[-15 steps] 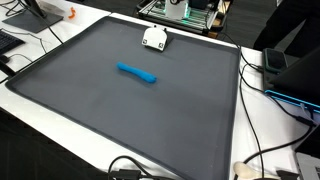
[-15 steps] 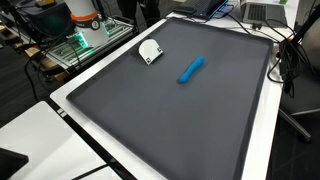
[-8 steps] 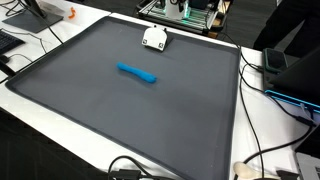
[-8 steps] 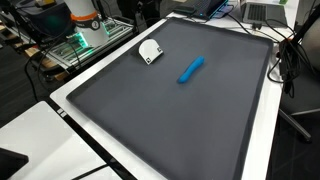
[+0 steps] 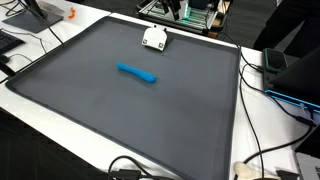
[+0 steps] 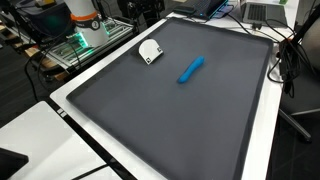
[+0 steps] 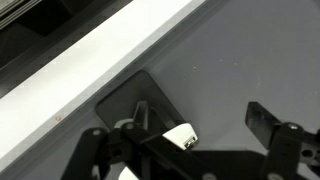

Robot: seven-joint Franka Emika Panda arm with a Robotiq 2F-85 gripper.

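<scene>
A small white round-topped object [image 5: 154,38] lies on the dark grey mat [image 5: 120,110] near its far edge; it also shows in an exterior view [image 6: 150,51]. A blue elongated object [image 5: 137,73] lies near the mat's middle, seen in both exterior views [image 6: 190,69]. In the wrist view my gripper [image 7: 200,118] is open and empty, hovering above the mat near its border. A corner of the white object [image 7: 181,135] shows between the jaws, partly hidden by the gripper's body. The gripper is not clearly seen in the exterior views.
The mat lies on a white table [image 5: 270,120]. Cables [image 5: 262,160] and electronics [image 5: 275,60] sit along one side, laptops [image 6: 262,12] and cables at another. A green-lit equipment rack [image 6: 85,38] stands beyond the mat's edge near the white object.
</scene>
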